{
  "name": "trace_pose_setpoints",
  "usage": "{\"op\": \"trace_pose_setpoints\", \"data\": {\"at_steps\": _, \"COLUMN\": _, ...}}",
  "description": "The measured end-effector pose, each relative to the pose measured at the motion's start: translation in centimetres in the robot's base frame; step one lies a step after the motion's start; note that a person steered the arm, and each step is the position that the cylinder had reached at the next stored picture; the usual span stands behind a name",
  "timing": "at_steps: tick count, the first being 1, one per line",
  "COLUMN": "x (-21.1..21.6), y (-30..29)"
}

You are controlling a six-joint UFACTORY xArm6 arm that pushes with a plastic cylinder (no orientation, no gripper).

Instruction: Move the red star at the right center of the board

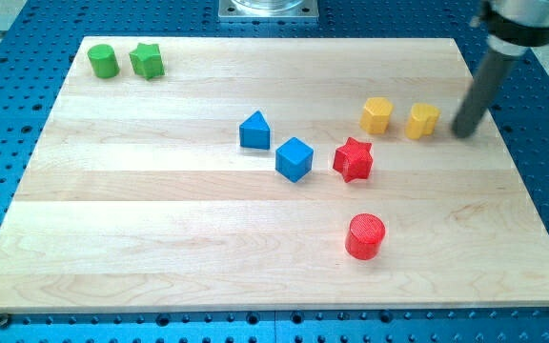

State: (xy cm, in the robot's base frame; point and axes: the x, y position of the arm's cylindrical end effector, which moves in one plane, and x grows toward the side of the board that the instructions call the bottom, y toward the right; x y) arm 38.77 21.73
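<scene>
My tip [465,131] rests right of 2 yellow blocks [423,120], apart from the red star [354,159].

Rod slants down from view's top right; my tip [464,131] on board.

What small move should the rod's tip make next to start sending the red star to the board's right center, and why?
Probably swing my tip around to the view's left of the red star. My tip now sits up-right of it, beyond the yellow blocks, so pushing from there would drive the star away from the right center.

My tip [465,131] rests just right of the yellow blocks [423,121].
</scene>
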Motion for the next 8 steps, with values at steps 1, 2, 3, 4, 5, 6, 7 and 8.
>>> {"op": "trace_pose_setpoints", "data": {"at_steps": 1, "x": -0.1, "y": -13.0}}
{"op": "trace_pose_setpoints", "data": {"at_steps": 2, "x": -0.2, "y": -17.6}}
{"op": "trace_pose_setpoints", "data": {"at_steps": 3, "x": 3.9, "y": -18.1}}
{"op": "trace_pose_setpoints", "data": {"at_steps": 4, "x": 7.2, "y": -16.7}}
{"op": "trace_pose_setpoints", "data": {"at_steps": 5, "x": 7.2, "y": -12.2}}
{"op": "trace_pose_setpoints", "data": {"at_steps": 6, "x": 4.4, "y": -7.7}}
{"op": "trace_pose_setpoints", "data": {"at_steps": 7, "x": 4.8, "y": -5.4}}
{"op": "trace_pose_setpoints", "data": {"at_steps": 8, "x": 8.9, "y": -4.0}}
